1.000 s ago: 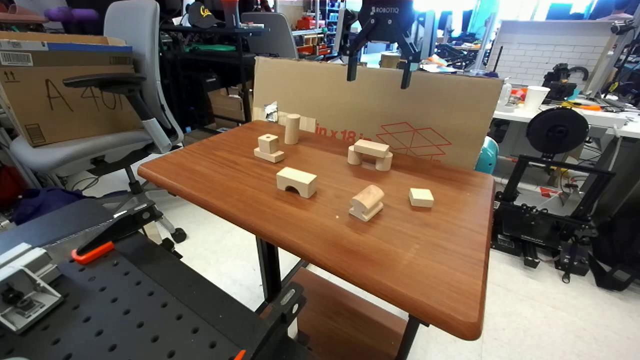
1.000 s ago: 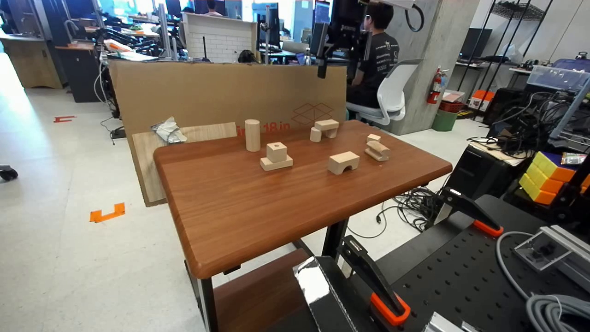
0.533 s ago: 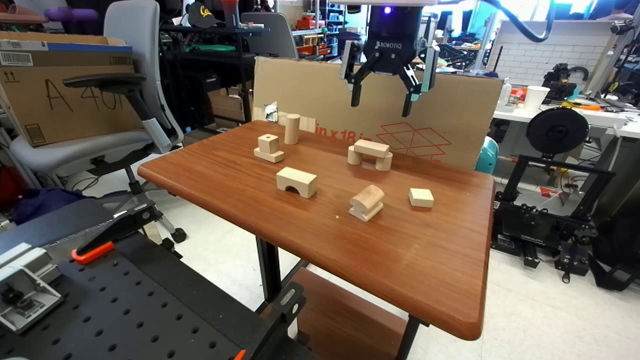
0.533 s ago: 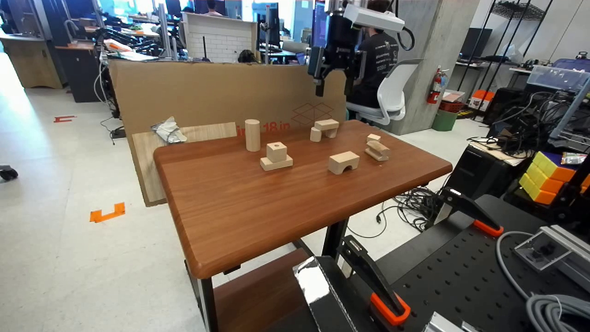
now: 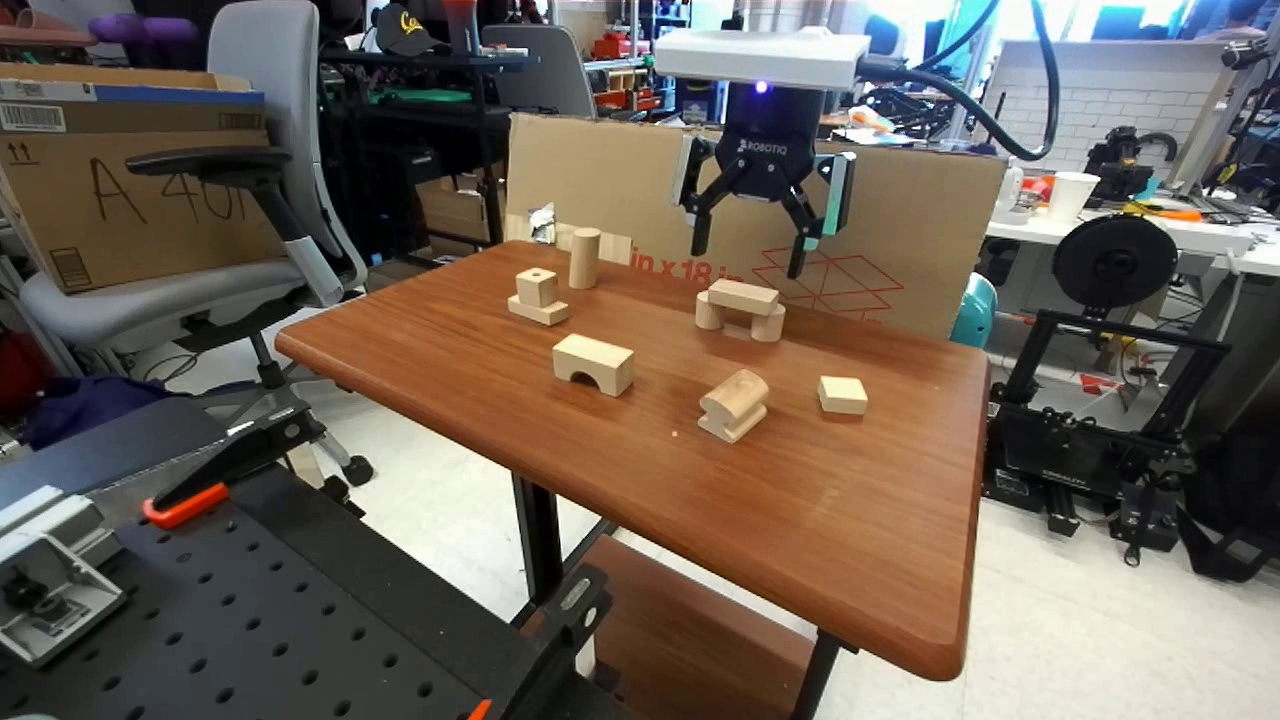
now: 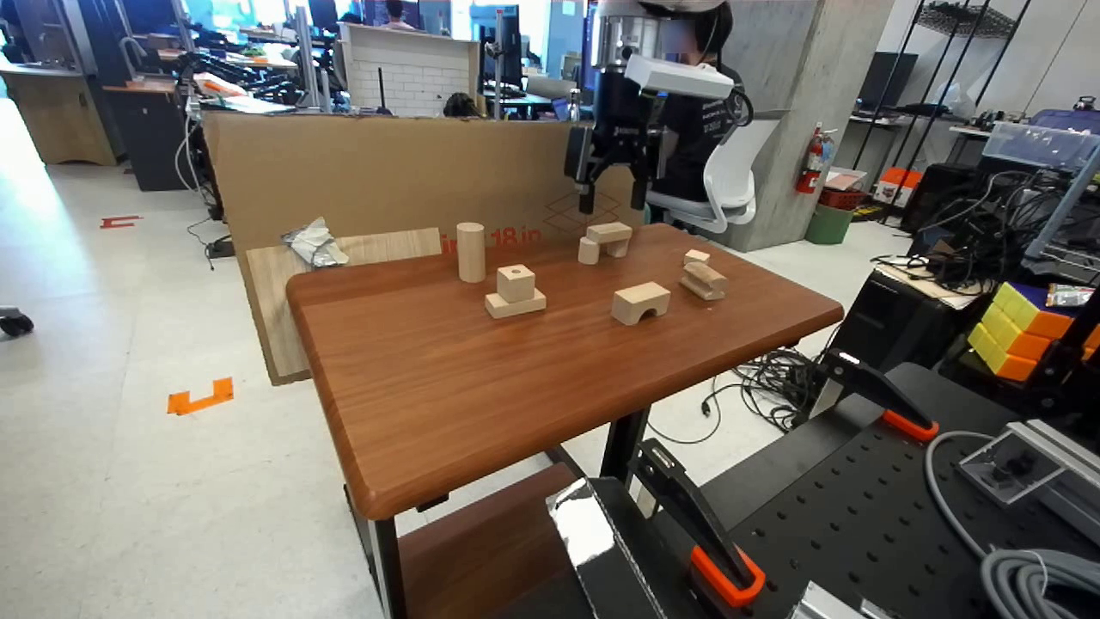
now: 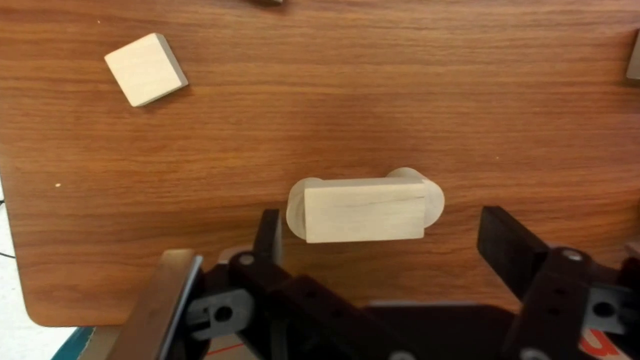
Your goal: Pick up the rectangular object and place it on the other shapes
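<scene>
1. Table: brown wood-grain top, rounded corners.
2. Tall cylinder: upright, nr far edge in both exterior views.
3. Flat block: lying flat nr tall cylinder, apart.
4. 2 short cylinders: upright, side by side, gap btwn.
5. Round-topped block: notched sides; 1 pc or 2, can't tell.
6. Arch block: opening down, btwn flat block & round-topped block.
7. Sm. square block: lying flat, nr round-topped block, apart.

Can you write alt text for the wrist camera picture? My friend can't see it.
Seen from above, an open robot gripper hangs over a pale wooden bar that rests across two round pegs on a brown table. A small square block lies toward the picture's top left.
</scene>
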Robot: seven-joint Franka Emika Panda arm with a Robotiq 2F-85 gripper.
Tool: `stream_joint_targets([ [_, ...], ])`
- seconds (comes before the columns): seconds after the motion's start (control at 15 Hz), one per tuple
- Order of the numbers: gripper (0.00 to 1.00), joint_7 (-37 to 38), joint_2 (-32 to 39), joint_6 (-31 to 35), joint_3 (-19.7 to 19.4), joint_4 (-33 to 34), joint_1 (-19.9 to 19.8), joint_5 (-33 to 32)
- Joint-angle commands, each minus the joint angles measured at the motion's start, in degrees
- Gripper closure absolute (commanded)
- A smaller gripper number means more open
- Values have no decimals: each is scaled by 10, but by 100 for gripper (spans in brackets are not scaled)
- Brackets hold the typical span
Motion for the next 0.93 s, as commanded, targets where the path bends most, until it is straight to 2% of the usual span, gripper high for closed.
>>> stream_joint_targets([
  [0.0, 0, -5, 26, -24, 0, 40, 4, -14],
  [0.6, 0, -9, 48, -28, 1, 57, 9, -24],
  [0.67, 25, -8, 48, -30, 1, 59, 9, -26],
  [0.73, 26, -8, 48, -30, 1, 59, 8, -27],
  [0.87, 42, -9, 46, -32, 1, 59, 8, -27],
])
